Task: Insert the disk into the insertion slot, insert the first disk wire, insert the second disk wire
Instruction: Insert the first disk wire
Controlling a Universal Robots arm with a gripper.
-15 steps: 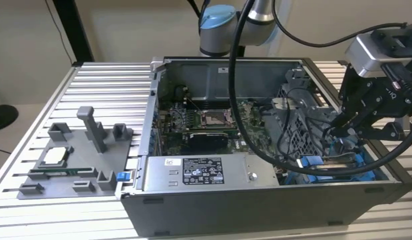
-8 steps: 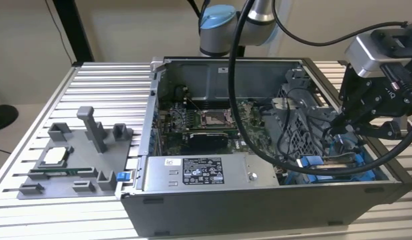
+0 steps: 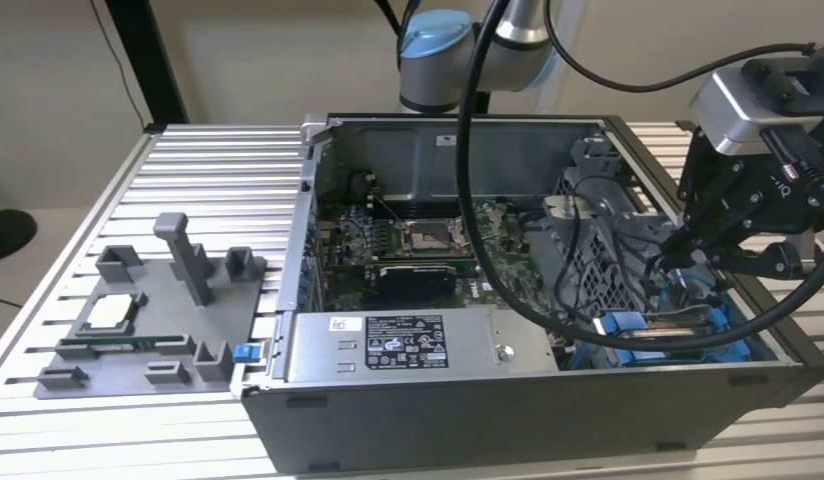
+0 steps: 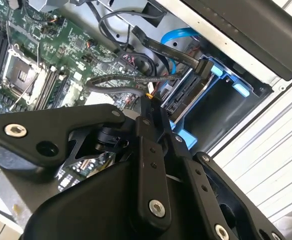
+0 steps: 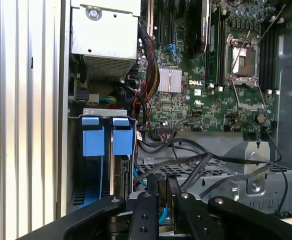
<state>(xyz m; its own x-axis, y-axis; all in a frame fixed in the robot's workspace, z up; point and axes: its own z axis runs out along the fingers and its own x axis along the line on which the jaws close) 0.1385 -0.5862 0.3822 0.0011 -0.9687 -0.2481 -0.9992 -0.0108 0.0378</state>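
Observation:
The disk (image 4: 188, 97) stands edge-on in its blue carrier inside the insertion slot (image 4: 226, 107), the blue-railed bay at the case's front corner on the exterior view's right. A black connector (image 4: 204, 66) on a flat wire sits at the disk's end, and a blue wire (image 4: 178, 34) curves in behind it. My gripper (image 4: 149, 102) hangs just above the bay (image 3: 652, 328) with its fingers (image 5: 151, 200) drawn together. A small orange piece shows at the tips. Black wires (image 4: 120, 80) run up to the tips; whether one is pinched I cannot tell.
The open computer case holds a motherboard (image 3: 426, 240) and a silver power supply box (image 3: 399, 345). A grey drive cage (image 5: 246, 175) draped with loose black cables lies beside the bay. A grey fixture tray (image 3: 145, 320) rests on the slatted table (image 3: 212, 170) at the exterior view's left.

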